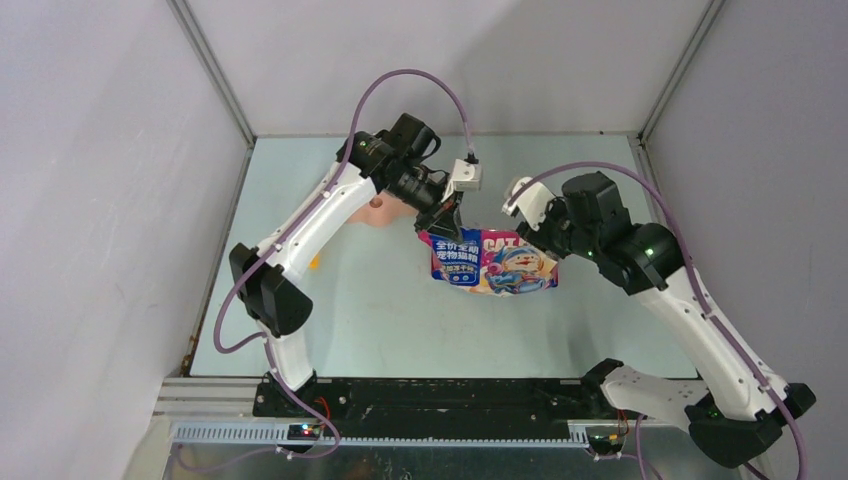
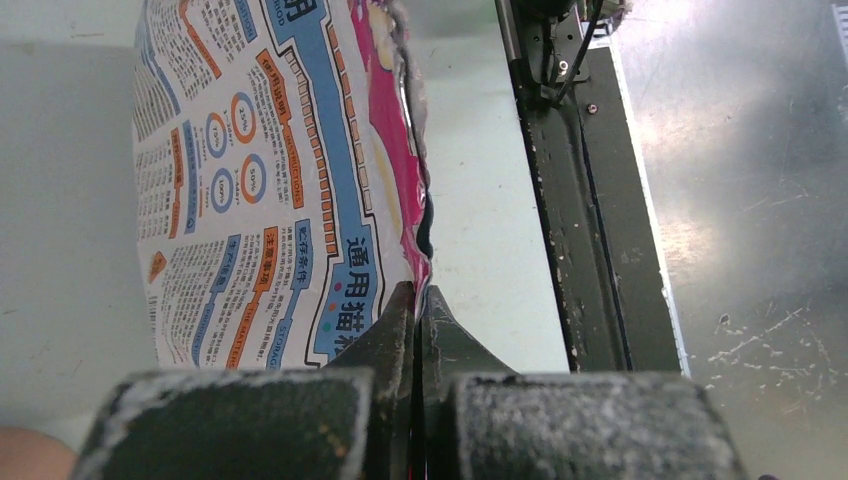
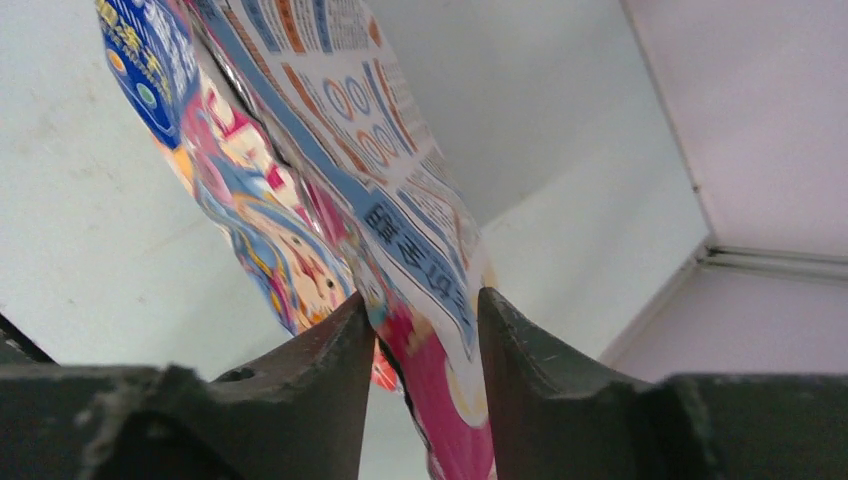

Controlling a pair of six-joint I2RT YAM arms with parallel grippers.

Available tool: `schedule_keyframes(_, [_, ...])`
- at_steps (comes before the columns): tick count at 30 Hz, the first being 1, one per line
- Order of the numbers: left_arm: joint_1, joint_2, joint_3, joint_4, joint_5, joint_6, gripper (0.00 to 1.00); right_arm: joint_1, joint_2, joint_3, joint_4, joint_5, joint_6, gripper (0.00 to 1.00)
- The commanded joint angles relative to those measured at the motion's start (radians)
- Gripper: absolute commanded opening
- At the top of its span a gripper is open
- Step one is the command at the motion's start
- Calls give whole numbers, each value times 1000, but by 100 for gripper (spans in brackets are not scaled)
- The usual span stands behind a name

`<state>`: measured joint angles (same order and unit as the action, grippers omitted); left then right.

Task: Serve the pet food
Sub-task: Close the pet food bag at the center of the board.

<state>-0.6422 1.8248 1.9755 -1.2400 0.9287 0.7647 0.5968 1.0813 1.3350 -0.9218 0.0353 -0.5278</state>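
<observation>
The pet food itself is hidden inside its pack. That pack, a glossy blue, pink and white cat food bag (image 1: 492,263), hangs over the middle of the table between both arms. My left gripper (image 1: 441,222) is shut on the bag's upper left edge. In the left wrist view, the left gripper (image 2: 418,296) pinches the pink seam of the bag (image 2: 260,180). My right gripper (image 1: 531,226) is at the bag's upper right corner. In the right wrist view, the right gripper (image 3: 422,298) stands open astride the bag (image 3: 330,170), whose pink edge lies against one finger.
A pink feeder (image 1: 378,209) lies partly hidden under the left arm at the back. A bit of yellow scoop (image 1: 314,263) shows by the left arm's elbow. A black base rail (image 2: 570,200) runs along the near edge. Enclosure walls stand close on three sides.
</observation>
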Motion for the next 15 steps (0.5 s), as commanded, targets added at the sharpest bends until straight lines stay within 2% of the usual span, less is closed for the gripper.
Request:
schedule_keyframes(1, [14, -53, 18, -101, -6, -16, 0, -14, -85, 1, -66, -5, -122, 50])
schedule_keyframes(3, [6, -50, 39, -93, -17, -34, 0, -15, -113, 1, -103, -74, -157, 58])
schedule_keyframes(5, [-12, -37, 86, -83, -42, -52, 11, -15, -127, 1, -133, -113, -182, 63])
schedule_keyframes(6, [-20, -35, 95, -76, -59, -56, 25, -16, -128, 2, -152, -123, -190, 64])
schedule_keyframes(7, [-36, -32, 104, -68, -70, -67, 31, -17, -129, 1, -163, -148, -208, 64])
schedule_keyframes(8, [-47, -33, 107, -46, -88, -75, 44, -22, -129, -1, -177, -163, -217, 64])
schedule_keyframes(10, [-83, -33, 110, -20, -122, -80, 57, -39, -142, -17, -179, -208, -272, 65])
schedule_keyframes(15, [-168, -9, 128, 29, -201, -92, 69, -160, -172, -52, -129, -367, -370, 68])
